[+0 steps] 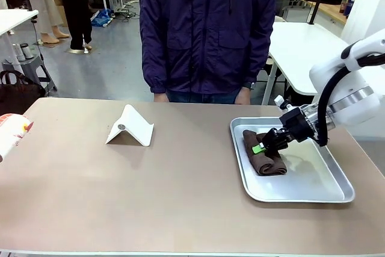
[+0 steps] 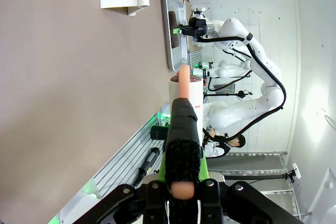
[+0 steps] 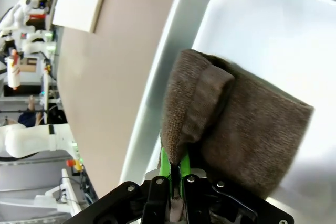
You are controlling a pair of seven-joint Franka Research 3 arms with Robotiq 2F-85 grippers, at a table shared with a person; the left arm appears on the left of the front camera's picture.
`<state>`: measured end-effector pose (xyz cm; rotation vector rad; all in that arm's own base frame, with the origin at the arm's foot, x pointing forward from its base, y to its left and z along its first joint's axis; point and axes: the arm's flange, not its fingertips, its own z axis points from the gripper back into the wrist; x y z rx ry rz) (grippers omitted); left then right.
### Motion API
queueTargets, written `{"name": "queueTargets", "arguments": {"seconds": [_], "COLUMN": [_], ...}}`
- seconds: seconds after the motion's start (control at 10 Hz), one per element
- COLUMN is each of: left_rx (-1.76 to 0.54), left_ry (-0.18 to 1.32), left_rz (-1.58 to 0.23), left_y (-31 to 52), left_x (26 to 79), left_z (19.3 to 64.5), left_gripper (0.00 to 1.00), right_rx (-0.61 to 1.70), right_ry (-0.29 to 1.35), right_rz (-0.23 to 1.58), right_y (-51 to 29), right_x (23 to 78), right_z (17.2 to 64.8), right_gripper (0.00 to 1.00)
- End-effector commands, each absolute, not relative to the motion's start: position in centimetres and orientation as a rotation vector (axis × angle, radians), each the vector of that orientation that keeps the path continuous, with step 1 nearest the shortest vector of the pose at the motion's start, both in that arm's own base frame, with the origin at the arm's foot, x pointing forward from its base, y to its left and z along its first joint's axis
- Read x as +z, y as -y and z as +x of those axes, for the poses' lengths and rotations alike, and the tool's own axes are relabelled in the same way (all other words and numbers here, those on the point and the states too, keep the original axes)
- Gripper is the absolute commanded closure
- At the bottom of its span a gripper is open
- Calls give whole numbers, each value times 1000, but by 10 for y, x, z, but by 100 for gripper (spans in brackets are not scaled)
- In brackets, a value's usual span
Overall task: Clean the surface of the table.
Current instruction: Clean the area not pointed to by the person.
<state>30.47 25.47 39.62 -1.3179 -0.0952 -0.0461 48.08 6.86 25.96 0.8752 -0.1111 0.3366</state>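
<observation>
In tray [image 1: 313,176], right jaws on cloth [image 1: 269,164]

The beige table [image 1: 180,203] bears a white folded stand [image 1: 130,127] left of centre and a metal tray [image 1: 316,176] at right.

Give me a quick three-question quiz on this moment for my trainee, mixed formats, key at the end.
1. True or false: the right hand is shut on the brown cloth.
2. Fill in: the white folded stand sits on the table, to the robot's ____ of the metal tray.
3. Where is the cloth? A) on the stand B) in the tray C) on the bare table

Key: 1 true; 2 left; 3 B
</observation>
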Motion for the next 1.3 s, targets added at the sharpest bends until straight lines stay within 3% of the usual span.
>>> {"name": "queueTargets", "arguments": {"seconds": [0.0,0.9,1.2], "left_rx": [-36,-36,-36], "left_ry": [110,110,110], "left_rz": [-1333,-1333,-1333], "left_y": [-255,-255,-255], "left_x": [401,401,401], "left_z": [306,306,306], "left_gripper": [78,78,78], "right_rx": [305,124,122], "right_ry": [92,168,279], "right_rz": [791,768,975], "right_y": [-54,39,55], "right_x": [266,287,296], "right_z": [473,436,424], "right_gripper": [100,100,100]}}
